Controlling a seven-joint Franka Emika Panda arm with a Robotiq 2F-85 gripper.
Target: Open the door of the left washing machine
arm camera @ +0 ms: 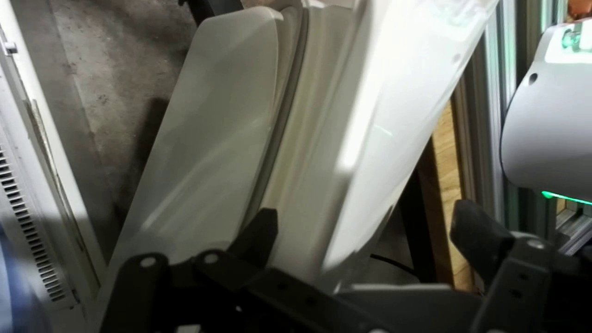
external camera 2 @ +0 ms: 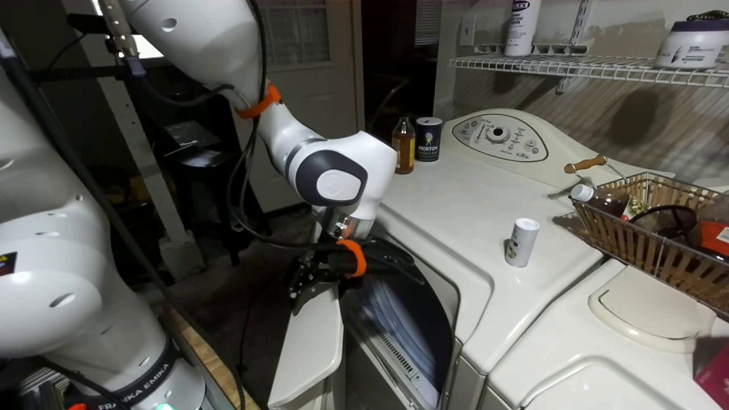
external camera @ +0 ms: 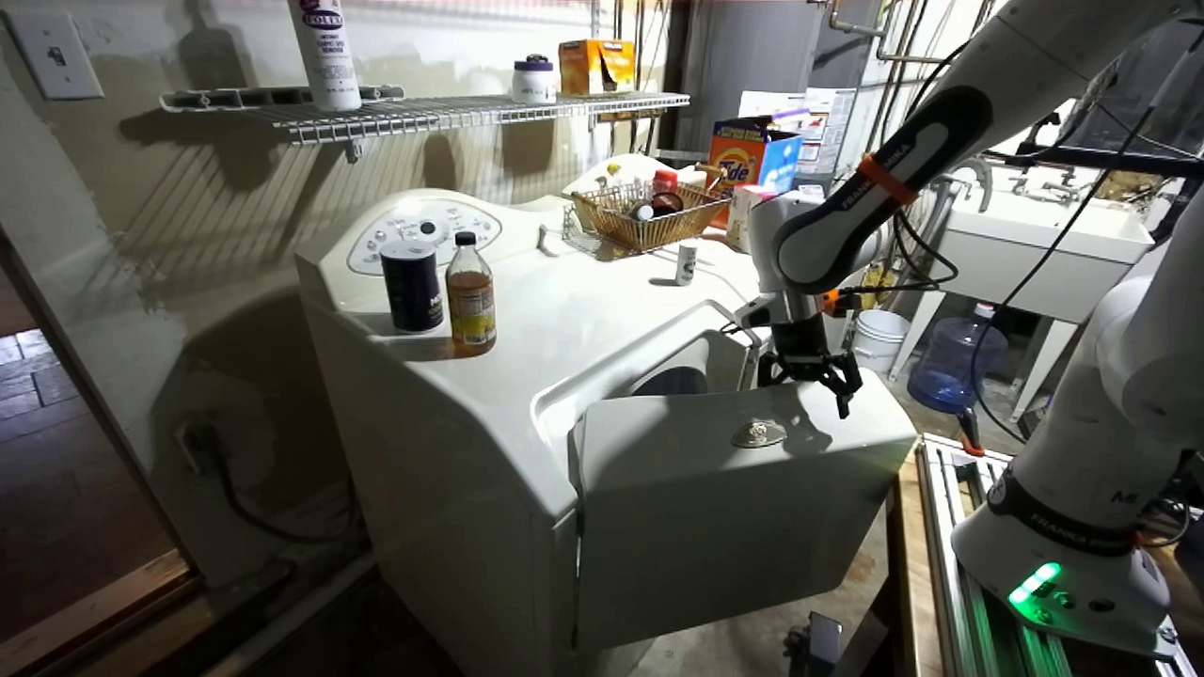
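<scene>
The left washing machine (external camera: 442,461) is a large white appliance; its top also shows in an exterior view (external camera 2: 455,199). Its door (external camera: 724,527), a broad white front panel, stands swung outward, with a wide gap to the machine body and the drum opening (external camera 2: 393,313) exposed. My gripper (external camera: 807,384) points down at the door's top edge near its free end. In the wrist view, the open gripper (arm camera: 364,217) has one finger over the door's inner side and the other beyond its outer face. Whether a finger touches the door (arm camera: 370,152) I cannot tell.
A dark canister (external camera: 414,287), an amber bottle (external camera: 473,310), a small white shaker (external camera 2: 521,242) and a wicker basket (external camera: 649,221) stand on top. A second white machine (external camera 2: 603,353) adjoins. A wooden table edge (external camera: 908,555) lies beyond the door.
</scene>
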